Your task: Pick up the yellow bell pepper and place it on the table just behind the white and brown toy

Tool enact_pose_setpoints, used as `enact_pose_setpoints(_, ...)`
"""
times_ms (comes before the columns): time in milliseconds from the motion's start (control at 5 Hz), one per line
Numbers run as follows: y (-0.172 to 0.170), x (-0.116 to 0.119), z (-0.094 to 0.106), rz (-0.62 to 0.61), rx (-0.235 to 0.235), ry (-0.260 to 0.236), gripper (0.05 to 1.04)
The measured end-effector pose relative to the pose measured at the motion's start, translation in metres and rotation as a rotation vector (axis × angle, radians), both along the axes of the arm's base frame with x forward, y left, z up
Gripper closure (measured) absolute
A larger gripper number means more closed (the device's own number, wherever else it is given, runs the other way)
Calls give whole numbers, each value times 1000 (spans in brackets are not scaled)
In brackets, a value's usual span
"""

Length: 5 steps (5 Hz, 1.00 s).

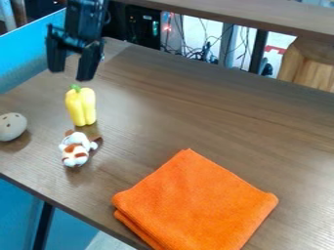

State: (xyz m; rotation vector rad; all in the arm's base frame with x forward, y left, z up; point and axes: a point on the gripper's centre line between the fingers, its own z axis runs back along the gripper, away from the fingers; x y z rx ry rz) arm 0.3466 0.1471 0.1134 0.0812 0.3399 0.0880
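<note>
The black gripper (72, 71) hangs at the upper left, pointing down, open with nothing between its fingers. Just below it in the view is a yellow bell pepper (81, 106) with a green stem, apart from the fingertips. A small white and brown plush toy (76, 148) lies in front of the pepper. Near the left edge is a tan oval toy potato with small dark spots (11, 126). An orange folded cloth (197, 202) lies toward the front of the brown table (228, 117).
The table's front left edge runs diagonally from the left side to the bottom. Blue panels (19, 57) stand beyond its left side. A wooden shelf or beam (261, 17) crosses the top right, with cables and equipment behind.
</note>
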Motion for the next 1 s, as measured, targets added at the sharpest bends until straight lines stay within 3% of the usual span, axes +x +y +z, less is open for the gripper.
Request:
enact_pose_setpoints(200,-41,8,35,-124,96,-40,74)
enact_pose_setpoints(400,-90,3,41,-267,88,-67,74)
enact_pose_setpoints(600,-139,-8,28,-473,4,-56,74)
enact_pose_setpoints(800,-186,-20,21,-633,-10,-1,74)
enact_pose_setpoints(1000,-236,-28,13,-703,-40,56,74)
